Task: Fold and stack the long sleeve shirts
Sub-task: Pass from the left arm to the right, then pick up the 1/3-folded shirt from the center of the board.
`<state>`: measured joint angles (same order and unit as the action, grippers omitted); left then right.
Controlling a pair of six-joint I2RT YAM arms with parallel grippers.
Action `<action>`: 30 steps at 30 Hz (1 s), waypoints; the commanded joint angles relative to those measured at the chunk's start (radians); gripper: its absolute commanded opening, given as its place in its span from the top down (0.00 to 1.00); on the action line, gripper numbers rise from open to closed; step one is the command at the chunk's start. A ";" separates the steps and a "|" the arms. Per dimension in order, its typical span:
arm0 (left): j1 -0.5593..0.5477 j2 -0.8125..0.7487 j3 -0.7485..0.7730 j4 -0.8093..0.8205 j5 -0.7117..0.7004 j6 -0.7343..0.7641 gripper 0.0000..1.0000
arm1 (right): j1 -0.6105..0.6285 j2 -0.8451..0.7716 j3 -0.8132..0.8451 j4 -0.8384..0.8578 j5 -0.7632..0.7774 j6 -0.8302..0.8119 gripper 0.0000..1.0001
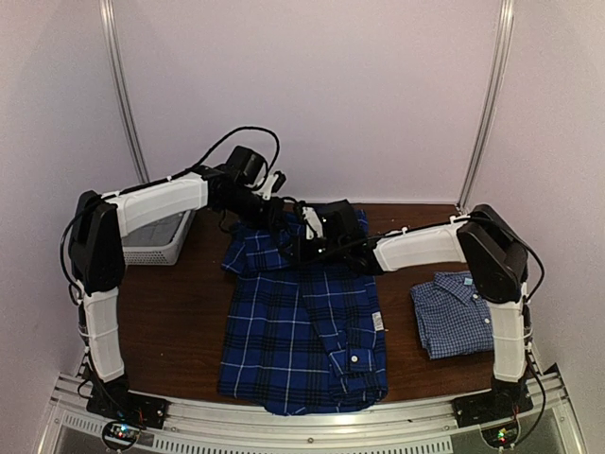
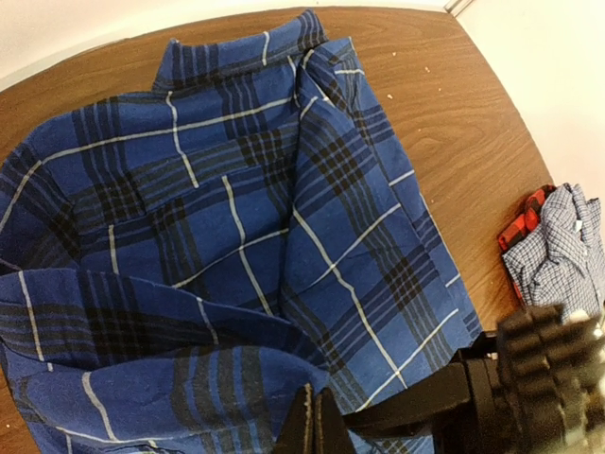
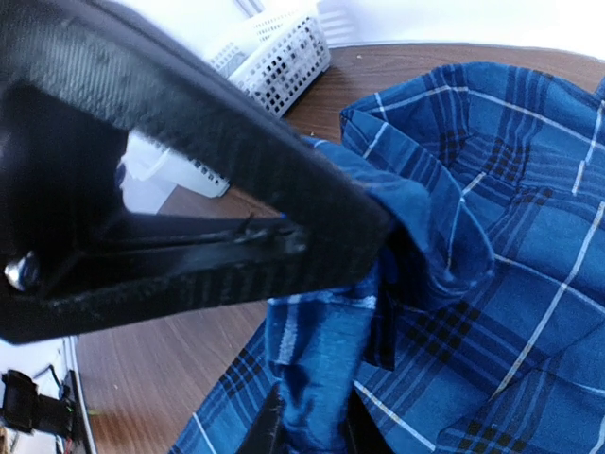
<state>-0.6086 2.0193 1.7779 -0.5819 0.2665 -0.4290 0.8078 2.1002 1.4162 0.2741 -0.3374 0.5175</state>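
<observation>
Dark blue plaid shirt [image 1: 302, 340] lies spread across the middle of the desk [image 1: 180, 312]. At its 12 o'clock edge, the left hand [image 2: 312, 421] is pinched tight on a fold and the right hand [image 3: 321, 331] clamps bunched cloth narrowly. A pale checked shirt [image 1: 452, 312] sits folded at 3 o'clock.

Robot test cell in a lab, seen through my remote feeds.

My left arm [image 1: 156, 203] and right arm [image 1: 416, 248] are bolted to an aluminium rail [image 1: 312, 421] at the near edge of a brown wood tabletop [image 1: 180, 312]. Bare white panels [image 1: 312, 85] close it in on three sides, joined by slim metal uprights [image 1: 124, 95]. A white mesh basket [image 1: 156, 244] sits far left.
</observation>
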 commanded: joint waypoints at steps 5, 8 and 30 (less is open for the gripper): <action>0.005 -0.087 0.024 -0.015 -0.120 -0.039 0.80 | -0.019 -0.092 0.044 -0.099 0.038 0.013 1.00; 0.007 -0.138 0.002 -0.015 -0.165 -0.065 0.64 | -0.050 -0.116 0.063 -0.120 0.026 0.017 1.00; -0.013 -0.794 -0.955 0.017 -0.138 -0.375 0.54 | -0.235 -0.102 0.266 -0.166 -0.139 0.060 1.00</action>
<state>-0.6094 1.3258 0.9424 -0.5858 0.1024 -0.7071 0.5945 2.0140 1.6367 0.1009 -0.4332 0.5682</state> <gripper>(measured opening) 0.460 0.029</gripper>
